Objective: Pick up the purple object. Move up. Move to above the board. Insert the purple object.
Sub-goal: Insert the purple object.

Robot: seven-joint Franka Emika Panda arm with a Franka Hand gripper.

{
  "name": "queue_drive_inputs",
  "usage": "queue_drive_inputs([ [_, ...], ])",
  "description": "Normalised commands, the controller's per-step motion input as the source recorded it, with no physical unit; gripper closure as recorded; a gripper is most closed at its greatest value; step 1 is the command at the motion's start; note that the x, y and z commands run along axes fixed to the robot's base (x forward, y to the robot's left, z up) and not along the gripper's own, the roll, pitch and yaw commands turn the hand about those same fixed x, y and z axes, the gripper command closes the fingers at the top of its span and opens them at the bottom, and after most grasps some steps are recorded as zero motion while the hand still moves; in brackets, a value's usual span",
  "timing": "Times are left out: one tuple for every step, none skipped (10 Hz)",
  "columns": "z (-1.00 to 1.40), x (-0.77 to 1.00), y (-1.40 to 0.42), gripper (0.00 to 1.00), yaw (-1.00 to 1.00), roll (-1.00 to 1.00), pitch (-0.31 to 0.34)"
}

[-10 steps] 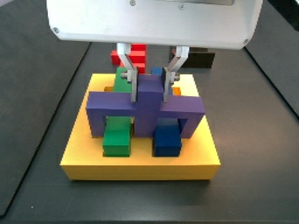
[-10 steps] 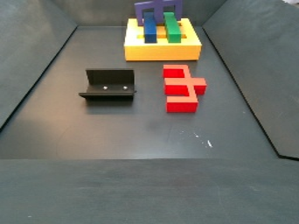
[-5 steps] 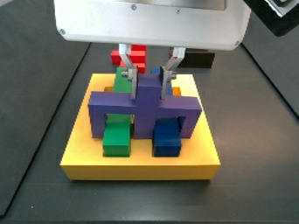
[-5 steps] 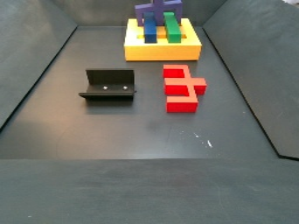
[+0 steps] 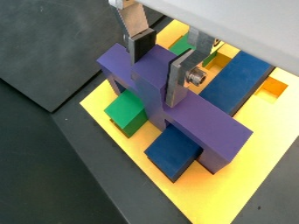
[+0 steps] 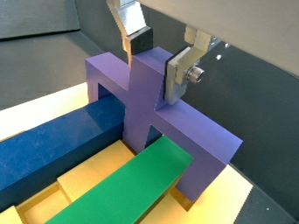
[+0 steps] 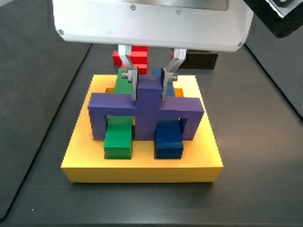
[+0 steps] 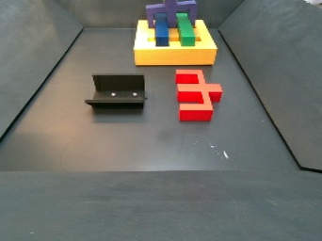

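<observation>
One purple object (image 7: 149,110) sits on one yellow board (image 7: 143,166), straddling two long bars there, one green (image 7: 120,140) and one blue (image 7: 171,141), a leg outside each. Its raised middle stub stands between the fingers (image 5: 179,75) of the gripper (image 7: 149,77), which hangs directly above it. Both silver plates lie close against the stub's sides in both wrist views, jaws narrowed to its width; whether they actually pinch it I cannot tell. One red stepped block (image 8: 194,94) lies well apart on the dark floor, and one fixture (image 8: 116,91) stands beside that.
</observation>
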Motion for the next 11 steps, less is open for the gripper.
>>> queue_drive_inputs([
  [0.14, -0.05, 0.05, 1.0, -0.26, -0.44, -0.387],
  [0.29, -0.07, 0.0, 1.0, -0.24, -0.47, -0.454],
  [0.21, -0.15, 0.0, 1.0, -0.07, -0.38, -0.419],
  [0.13, -0.45, 0.0, 1.0, 0.0, -0.39, -0.5],
  [-0.23, -0.13, 0.0, 1.0, 0.1, -0.18, -0.396],
  [-0.35, -0.12, 0.0, 1.0, 0.18, -0.04, -0.189],
  [-0.25, -0.08, -0.08, 1.0, 0.24, 0.0, -0.051],
  [-0.08, 0.09, -0.24, 1.0, 0.31, 0.05, 0.023],
  [-0.01, 0.18, -0.26, 1.0, 0.22, 0.16, 0.056],
  [-0.09, 0.16, -0.23, 1.0, 0.2, 0.19, 0.059],
  [-0.34, 0.15, -0.09, 1.0, 0.08, 0.14, 0.036],
])
